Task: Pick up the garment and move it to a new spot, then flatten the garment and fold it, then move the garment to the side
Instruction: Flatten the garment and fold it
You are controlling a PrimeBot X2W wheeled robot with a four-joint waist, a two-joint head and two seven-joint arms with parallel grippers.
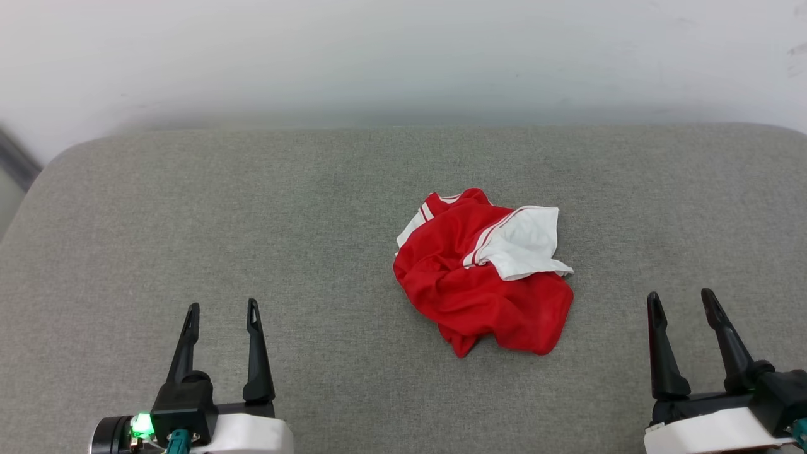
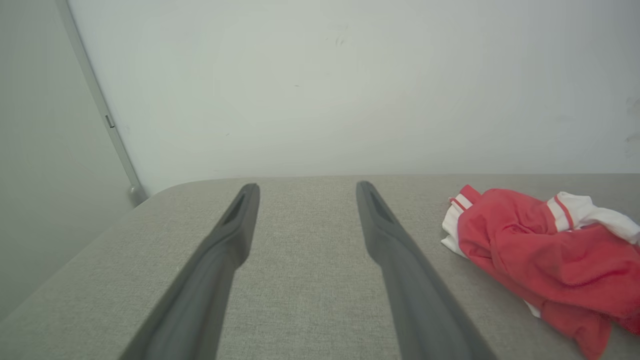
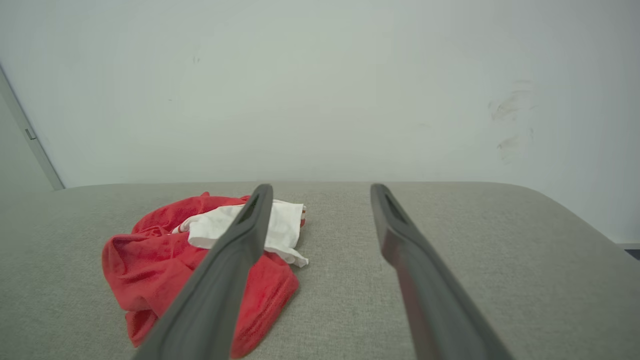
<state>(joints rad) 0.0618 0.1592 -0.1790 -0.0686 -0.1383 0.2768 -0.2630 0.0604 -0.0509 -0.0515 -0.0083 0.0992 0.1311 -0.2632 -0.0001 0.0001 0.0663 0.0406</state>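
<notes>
While the crumpled red jersey T-shirt [image 1: 479, 290] of soft fabric lies in a loose heap, it sits near the middle of the grey, fabric-covered bench [image 1: 189, 208] with rounded corners, a little right of centre. One white sleeve [image 1: 526, 243] is flopped across the top of the heap on its right side, edged by red-and-white stripe trim [image 1: 484, 243], and a second bit of white with the same stripes peeks out at the far left of the bundle. The red body cloth is bunched and wrinkled, with a pointed fold hanging toward the near edge.

The left claw [image 1: 223, 306] hovers well above the bench at the near left, its two long dark fingers spread wide apart with nothing between them, well apart from the shirt. The right claw [image 1: 679, 294] stands at the near right, likewise spread wide and empty, nearer the shirt than the left one but not touching it. Both point away toward the pale, plain wall [image 1: 403, 57] behind the bench.
</notes>
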